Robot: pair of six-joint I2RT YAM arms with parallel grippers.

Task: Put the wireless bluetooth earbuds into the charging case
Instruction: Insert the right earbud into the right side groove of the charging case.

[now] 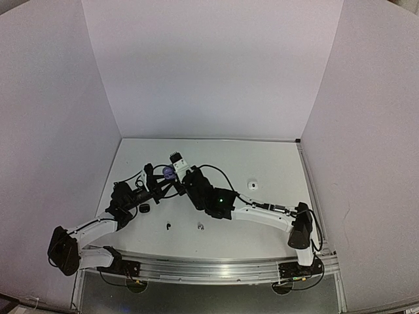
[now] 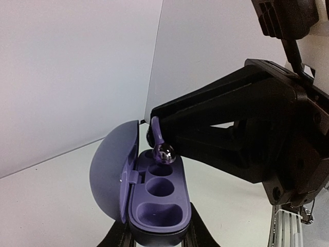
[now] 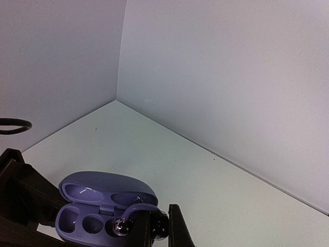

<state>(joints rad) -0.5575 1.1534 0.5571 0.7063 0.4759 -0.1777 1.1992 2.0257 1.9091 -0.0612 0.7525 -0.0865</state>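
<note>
Two grippers meet over the bench [image 1: 275, 163]. The left gripper [image 2: 160, 241] pinches an open purple case [image 2: 159, 206] by its base, with the lid [image 2: 110, 175] swung up. The right gripper [image 3: 157, 230] is pressed together on a purple earbud [image 2: 163, 152]. Its shiny tip sits at the case's far socket; whether it is seated I cannot tell. A white case [image 1: 252, 185], a black bud [image 1: 169, 226] and a grey bud [image 1: 201, 227] lie apart on the bench.
</note>
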